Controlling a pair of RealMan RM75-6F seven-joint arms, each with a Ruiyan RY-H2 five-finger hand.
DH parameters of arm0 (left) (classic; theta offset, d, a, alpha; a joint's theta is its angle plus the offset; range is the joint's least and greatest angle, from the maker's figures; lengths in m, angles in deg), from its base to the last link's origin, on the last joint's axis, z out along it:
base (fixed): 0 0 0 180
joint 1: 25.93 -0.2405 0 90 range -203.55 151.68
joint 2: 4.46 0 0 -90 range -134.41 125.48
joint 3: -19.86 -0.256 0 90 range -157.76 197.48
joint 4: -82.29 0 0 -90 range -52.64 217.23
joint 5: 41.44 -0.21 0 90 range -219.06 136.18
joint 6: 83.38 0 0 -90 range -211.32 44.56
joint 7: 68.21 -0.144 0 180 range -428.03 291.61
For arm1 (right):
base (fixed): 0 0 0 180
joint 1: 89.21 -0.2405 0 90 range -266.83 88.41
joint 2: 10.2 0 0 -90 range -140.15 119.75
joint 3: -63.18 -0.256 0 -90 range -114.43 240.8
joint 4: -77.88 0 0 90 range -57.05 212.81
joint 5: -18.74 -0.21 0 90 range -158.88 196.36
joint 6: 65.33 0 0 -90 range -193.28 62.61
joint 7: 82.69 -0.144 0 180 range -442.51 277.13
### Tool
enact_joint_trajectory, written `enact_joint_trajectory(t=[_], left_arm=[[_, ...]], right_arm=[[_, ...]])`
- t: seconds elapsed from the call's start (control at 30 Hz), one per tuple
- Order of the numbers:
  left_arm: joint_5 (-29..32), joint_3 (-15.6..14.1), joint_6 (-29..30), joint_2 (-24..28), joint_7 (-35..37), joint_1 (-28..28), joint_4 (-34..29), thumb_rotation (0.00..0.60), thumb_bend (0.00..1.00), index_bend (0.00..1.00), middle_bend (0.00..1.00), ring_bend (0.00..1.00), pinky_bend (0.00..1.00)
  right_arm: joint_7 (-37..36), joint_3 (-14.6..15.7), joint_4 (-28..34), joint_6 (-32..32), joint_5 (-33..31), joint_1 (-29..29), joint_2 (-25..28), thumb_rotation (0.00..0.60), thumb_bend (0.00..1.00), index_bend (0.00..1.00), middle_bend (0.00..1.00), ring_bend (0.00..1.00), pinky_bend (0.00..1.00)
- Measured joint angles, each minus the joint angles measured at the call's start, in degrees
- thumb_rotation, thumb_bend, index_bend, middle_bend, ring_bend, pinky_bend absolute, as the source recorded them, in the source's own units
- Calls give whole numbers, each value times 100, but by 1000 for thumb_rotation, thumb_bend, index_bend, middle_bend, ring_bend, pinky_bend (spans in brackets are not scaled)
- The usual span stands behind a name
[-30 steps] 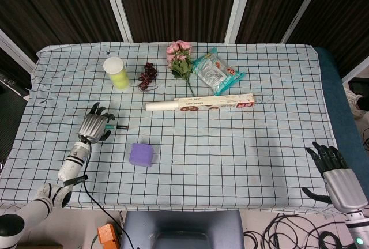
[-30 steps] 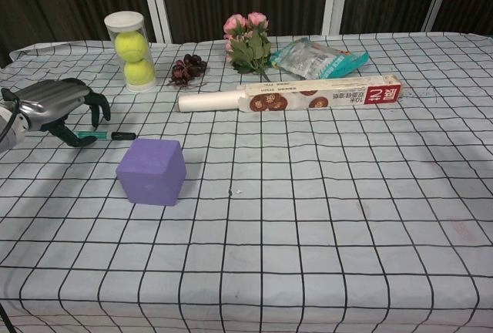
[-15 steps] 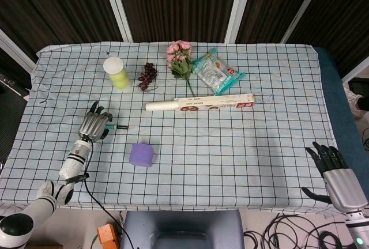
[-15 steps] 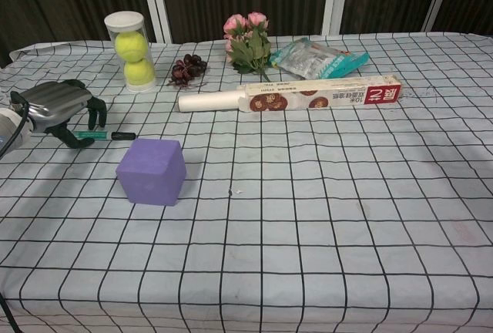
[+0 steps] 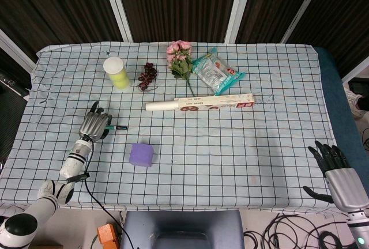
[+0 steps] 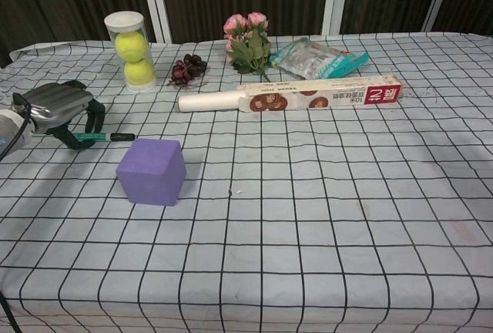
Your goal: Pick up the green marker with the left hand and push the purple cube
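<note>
On the checked tablecloth there is one purple cube, one green marker, one clear tube with two yellow tennis balls inside, one bunch of dark grapes, one bunch of pink flowers, one see-through snack bag and one long box of wrap (its white roll sticks out of the left end). The marker lies flat on the cloth, up and to the left of the cube and a little apart from it, and its black tip points to the right. The left hand sits low over the marker's left end. Its dark fingers curl down around the marker and touch it, but the marker is on the cloth, and the pictures do not show if the grip is tight. The right hand is far away, past the near right corner of the table. Its fingers are spread apart and it holds nothing.
</note>
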Motion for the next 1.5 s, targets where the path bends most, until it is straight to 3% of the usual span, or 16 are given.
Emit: enact_joint_trajectory(t=[0.23,0.4,0.47,0.57,0.77,0.9,1.0,1.2,1.5], left_arm=[[-41,-8,41,7,-11,-19,7,600,379,644,602,297,88],[-65,3,250,20,-52,-64,-19,600,562,780,770,424,113],[-94,3,431,50,-63,-103,-72,600,591,804,798,443,117],[-177,-7,874,164,-78,-198,-287,600,596,812,825,461,118],[-502,-140,1966,719,-161,-520,-1358,600,581,815,837,464,115],[-841,-404,2734,1279,-236,-989,-2112,600,573,816,836,464,114],[-1027,-633,3091,1434,-282,-1373,-2238,600,573,816,837,464,113],[-1183,-903,3189,1251,-395,-1746,-2121,600,575,819,838,464,111],[-1265,-715,3152,838,-478,-1635,-2075,600,574,824,841,464,112]], right_arm=[[22,0,-3,-5,3,2,-7,600,306,0,0,0,41],[42,-2,-2,-23,-2,-5,-14,600,305,0,0,0,41],[56,-1,-2,-37,-6,-9,-18,600,306,0,0,0,41],[92,-1,4,-68,-15,-20,-31,600,306,0,0,0,41],[102,13,25,-60,14,-19,-34,600,305,0,0,0,42],[99,13,26,-72,9,-22,-35,600,306,0,0,0,42],[133,18,31,-97,14,-32,-47,600,306,0,0,0,42],[226,27,60,-163,33,-68,-85,600,305,0,0,0,43],[177,78,76,-220,112,-106,-64,600,305,0,0,0,43]])
